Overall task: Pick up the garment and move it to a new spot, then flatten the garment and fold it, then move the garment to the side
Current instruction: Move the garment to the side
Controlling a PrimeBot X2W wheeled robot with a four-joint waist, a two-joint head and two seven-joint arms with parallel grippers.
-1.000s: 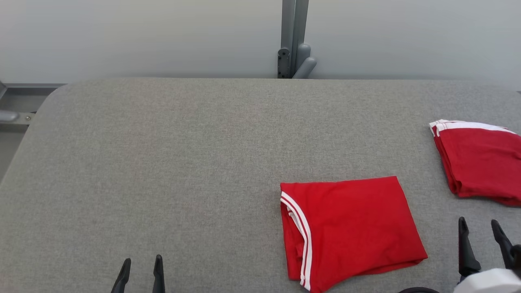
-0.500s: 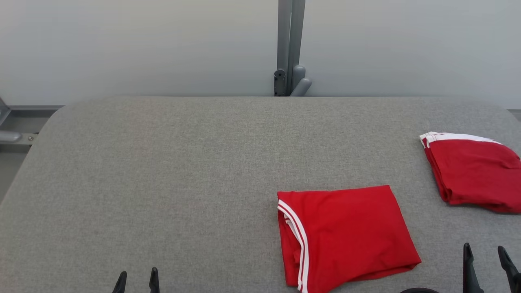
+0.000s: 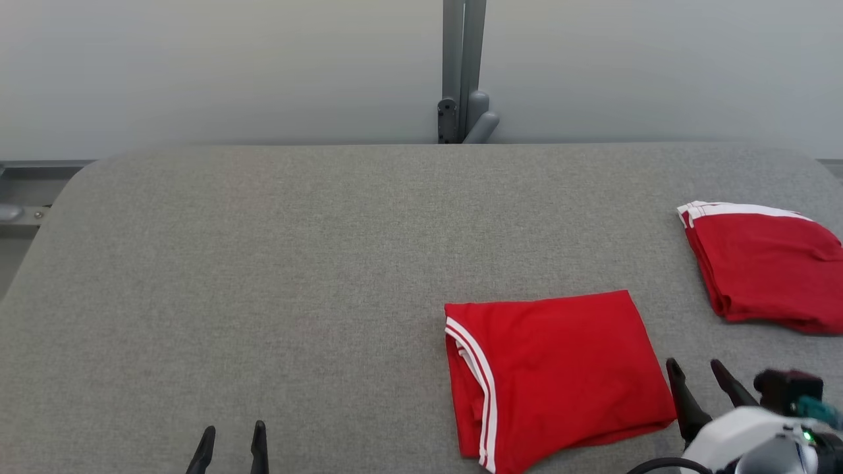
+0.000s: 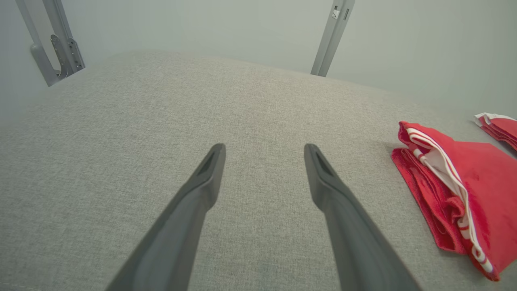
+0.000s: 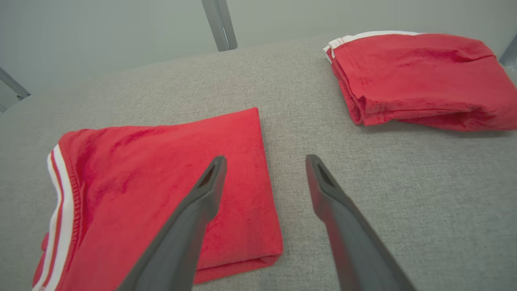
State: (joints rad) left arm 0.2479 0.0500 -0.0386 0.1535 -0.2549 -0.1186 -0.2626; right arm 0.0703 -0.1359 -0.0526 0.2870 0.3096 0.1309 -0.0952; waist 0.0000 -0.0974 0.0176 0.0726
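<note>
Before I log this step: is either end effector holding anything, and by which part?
Nothing: left end effector and right end effector both open, empty.

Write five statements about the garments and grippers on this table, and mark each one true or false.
1. Two folded red garments lie on the grey table: the near garment and the far garment. True.
2. The far garment is stacked on the near garment. False: they lie apart, with bare table between them.
3. The left gripper is open over bare table. True.
4. The right gripper is shut on the near garment. False: it is open and empty, at that garment's right edge.
5. The near garment's white stripes run along its right edge. False: in the head view they run along its left edge.
</note>
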